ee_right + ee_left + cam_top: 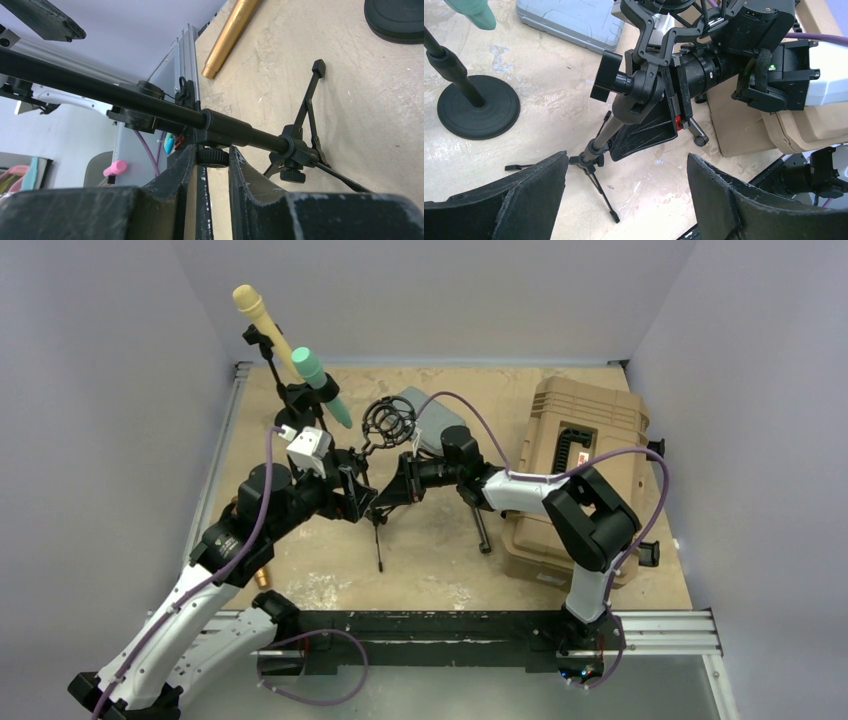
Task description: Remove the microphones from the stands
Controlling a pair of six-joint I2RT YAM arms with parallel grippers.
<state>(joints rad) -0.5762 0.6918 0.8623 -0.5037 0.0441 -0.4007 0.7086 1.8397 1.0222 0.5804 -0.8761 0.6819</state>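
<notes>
Right gripper (212, 154) pinches the tripod stand (100, 92) mid-frame. Left gripper (626, 165) hangs spread wide beneath the shock mount (388, 422), which looks empty. A gold microphone (231, 36) lies on the table (350, 75), front left, so removal looks essentially done.

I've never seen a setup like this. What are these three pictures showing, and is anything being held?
A left robot arm and a right robot arm stand at a table. One picture looks down from above; the others come from cameras on each wrist. The right arm's fingers are closed on a black tripod stand; the left arm's fingers are open, empty. On the table: a yellow microphone and a green microphone on stands, a tan hard case, a grey case, and a gold microphone lying flat.
</notes>
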